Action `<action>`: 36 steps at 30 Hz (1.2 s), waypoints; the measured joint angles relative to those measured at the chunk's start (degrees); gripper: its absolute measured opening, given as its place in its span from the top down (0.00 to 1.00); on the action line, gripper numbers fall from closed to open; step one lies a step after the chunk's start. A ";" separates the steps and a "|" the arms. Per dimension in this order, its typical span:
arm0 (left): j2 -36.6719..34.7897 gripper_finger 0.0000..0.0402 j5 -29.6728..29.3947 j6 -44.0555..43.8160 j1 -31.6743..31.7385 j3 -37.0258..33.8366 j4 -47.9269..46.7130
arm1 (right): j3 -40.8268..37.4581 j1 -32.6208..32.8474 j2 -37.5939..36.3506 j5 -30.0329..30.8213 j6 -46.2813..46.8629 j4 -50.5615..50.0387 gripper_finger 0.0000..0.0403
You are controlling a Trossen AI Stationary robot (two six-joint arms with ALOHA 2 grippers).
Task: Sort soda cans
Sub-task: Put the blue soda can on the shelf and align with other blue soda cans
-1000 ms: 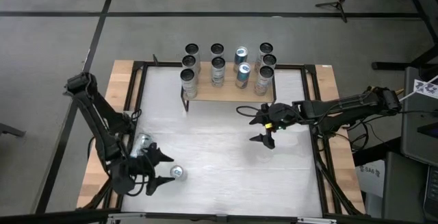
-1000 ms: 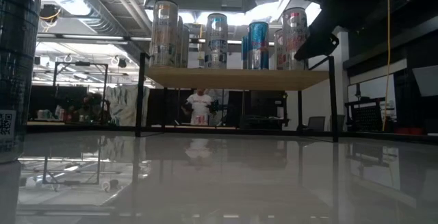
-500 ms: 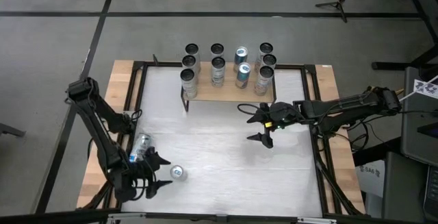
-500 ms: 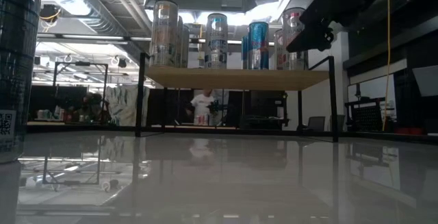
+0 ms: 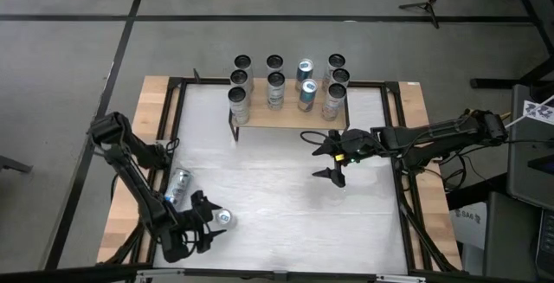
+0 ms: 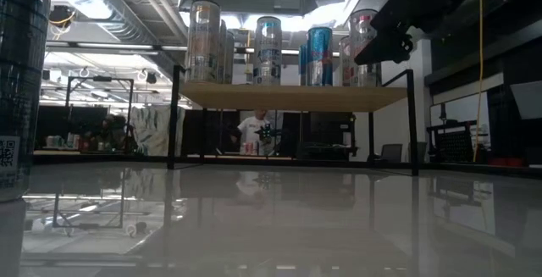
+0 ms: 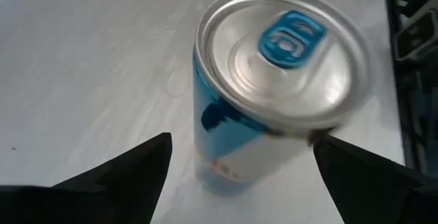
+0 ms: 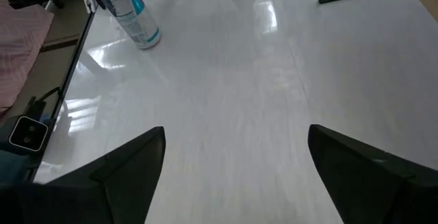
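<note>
A slim silver soda can [image 7: 274, 80] with a blue label and a blue tab stands upright on the white table near its front left; in the high view this can [image 5: 223, 218] shows mostly its top. My left gripper [image 5: 208, 221] is open, one finger on either side of the can and clear of it. A second blue-labelled can [image 5: 178, 185] lies on its side just left of it. Several more cans [image 5: 275, 88] stand on a wooden shelf [image 5: 286, 117] at the far edge. My right gripper [image 5: 317, 156] hangs open over the table's right half, holding nothing.
The shelf stands on a black frame [image 6: 174, 116] raised above the table. Black rails [image 5: 400, 170] run along the table's left and right edges. The white surface [image 5: 277, 188] between the two arms is bare. A person [image 6: 254, 129] stands far off in the room behind.
My left gripper has sunk toward the table and moved a little toward the near edge, coming down around the upright can with its fingers still open. The cans have not moved.
</note>
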 joint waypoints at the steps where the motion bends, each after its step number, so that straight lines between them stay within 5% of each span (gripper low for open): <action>1: 0.54 0.13 -0.01 0.00 0.42 0.00 0.63 | 0.00 -0.01 0.00 -0.01 0.00 0.00 0.12; 14: 3.90 0.15 0.39 -0.31 5.51 0.00 9.34 | 0.00 -0.01 0.00 -0.02 0.00 0.24 0.12; 27: 3.90 0.48 -2.67 -3.43 12.94 -0.02 11.49 | 0.00 0.01 0.00 0.01 0.00 0.24 0.12; 36: 3.90 0.46 -9.48 -0.56 21.36 -0.02 15.46 | 0.00 -0.01 0.00 0.07 -0.02 2.76 0.12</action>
